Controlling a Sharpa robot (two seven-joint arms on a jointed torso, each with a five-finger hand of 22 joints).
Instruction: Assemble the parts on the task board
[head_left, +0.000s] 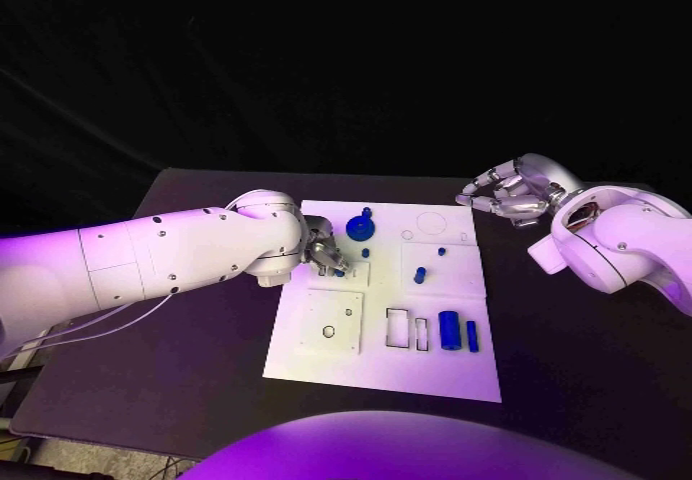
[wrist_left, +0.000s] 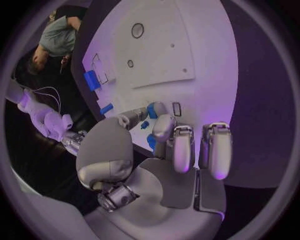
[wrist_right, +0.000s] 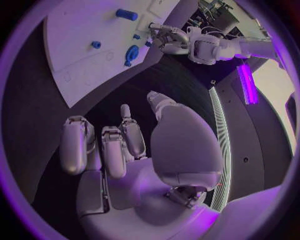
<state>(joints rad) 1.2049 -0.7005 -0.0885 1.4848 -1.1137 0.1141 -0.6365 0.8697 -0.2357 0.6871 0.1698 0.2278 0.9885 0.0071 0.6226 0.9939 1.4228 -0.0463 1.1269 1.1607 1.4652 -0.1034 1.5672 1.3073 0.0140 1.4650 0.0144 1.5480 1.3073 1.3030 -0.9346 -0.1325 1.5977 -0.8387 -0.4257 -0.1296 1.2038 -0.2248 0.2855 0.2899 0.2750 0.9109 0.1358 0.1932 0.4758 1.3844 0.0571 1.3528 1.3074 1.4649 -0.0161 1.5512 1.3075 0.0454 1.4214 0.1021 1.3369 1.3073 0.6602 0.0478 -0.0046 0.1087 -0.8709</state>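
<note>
Left hand low over the task board, left of centre, fingers curled around a small blue part (pinched, it seems; the grip is half hidden). Part looks light, rigid, smooth plastic, likely slippery: take it by its sides. Further right, loose blue parts: a peg, a cylinder. Right hand hangs off the board's far right corner, fingers loosely curled, holding nothing.
</note>
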